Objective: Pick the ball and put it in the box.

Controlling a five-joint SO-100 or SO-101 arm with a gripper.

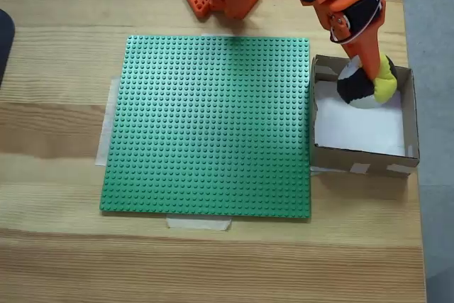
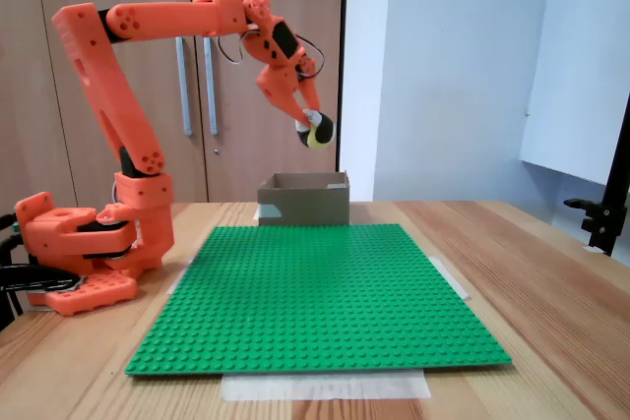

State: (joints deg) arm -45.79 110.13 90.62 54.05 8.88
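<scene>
My orange gripper is shut on the ball, a small yellow, black and white soft ball. In a fixed view from the side the gripper holds the ball in the air, well above the box. Seen from above, the ball hangs over the far part of the brown cardboard box, whose white floor shows beneath it. The box stands on the wooden table just right of the green baseplate.
A large green studded baseplate is taped to the wooden table. The arm's orange base sits at the table's far edge, left in the side view. Wooden cabinet doors stand behind the table.
</scene>
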